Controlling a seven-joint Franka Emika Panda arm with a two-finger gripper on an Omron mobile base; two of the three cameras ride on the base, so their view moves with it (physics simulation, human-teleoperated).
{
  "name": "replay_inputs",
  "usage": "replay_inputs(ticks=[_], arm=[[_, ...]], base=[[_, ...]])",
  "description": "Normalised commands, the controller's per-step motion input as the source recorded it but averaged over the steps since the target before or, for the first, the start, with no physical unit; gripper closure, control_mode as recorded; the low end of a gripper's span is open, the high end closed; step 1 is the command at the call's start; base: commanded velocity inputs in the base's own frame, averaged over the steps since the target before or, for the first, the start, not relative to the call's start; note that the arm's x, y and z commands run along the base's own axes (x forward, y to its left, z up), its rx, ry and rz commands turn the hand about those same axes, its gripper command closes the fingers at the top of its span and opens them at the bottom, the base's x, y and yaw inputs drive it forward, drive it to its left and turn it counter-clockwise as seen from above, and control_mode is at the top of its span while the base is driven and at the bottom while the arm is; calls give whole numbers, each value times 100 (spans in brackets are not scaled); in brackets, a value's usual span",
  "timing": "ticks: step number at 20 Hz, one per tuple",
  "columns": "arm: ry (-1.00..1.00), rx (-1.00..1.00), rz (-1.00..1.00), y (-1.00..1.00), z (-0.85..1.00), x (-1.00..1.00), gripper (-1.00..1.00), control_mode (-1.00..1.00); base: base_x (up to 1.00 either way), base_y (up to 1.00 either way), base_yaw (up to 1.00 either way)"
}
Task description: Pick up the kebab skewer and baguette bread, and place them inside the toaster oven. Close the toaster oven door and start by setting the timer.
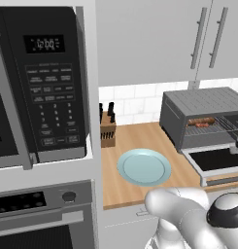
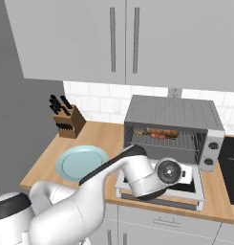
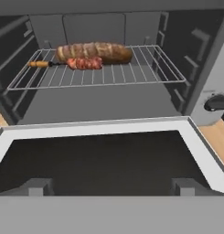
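Gripper [image 3: 111,187] spread wide and empty, fingertips [image 3: 35,186] seen low in the hand view just above the lowered toaster oven door [image 3: 109,160]; in the right base view largely masked by the arm's wrist, in the left base view cut off at the right edge.

Toaster oven [image 2: 173,112] standing open on the wooden bench [image 2: 104,136], right portion cropped in the left base view. Door folded down flat toward the robot, silver frame around dark glass; near edge lost behind the fingertips in the hand view. Knobs [image 2: 211,153] on the right front panel, markings too small to read.

Inside, on the wire rack [image 3: 131,68]: baguette bread [image 3: 95,50] lying crosswise toward the back, kebab skewer [image 3: 72,63] just in front of it and touching or nearly touching, stick end pointing left. From the base cameras, both reduced to a small brown-and-red streak, hard to separate.

Light blue plate [image 1: 144,167] on the bench left of the oven, bare. Knife block [image 1: 108,127] against the tiled wall, blades hidden in the block. Black microwave [image 1: 40,82] and built-in oven [image 1: 42,214] cropped at the left of the left base view.
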Motion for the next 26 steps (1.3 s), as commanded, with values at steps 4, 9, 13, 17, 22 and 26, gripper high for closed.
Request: replay_inputs(ticks=[4, 9, 13, 17, 22, 26], arm=[[8, 0, 4, 0, 0, -49, -100, -100], [13, 0, 6, 1, 0, -38, -100, -100], [11, 0, 9, 2, -2, -33, -100, -100], [8, 0, 9, 5, 0, -3, -100, -100], [5, 0, 7, 1, -16, -4, -100, -100], [0, 0, 1, 0, -46, -2, -100, -100]], base=[[0, 0, 0], [0, 0, 0], [0, 0, 0], [0, 0, 0], [0, 0, 0], [0, 0, 0]])
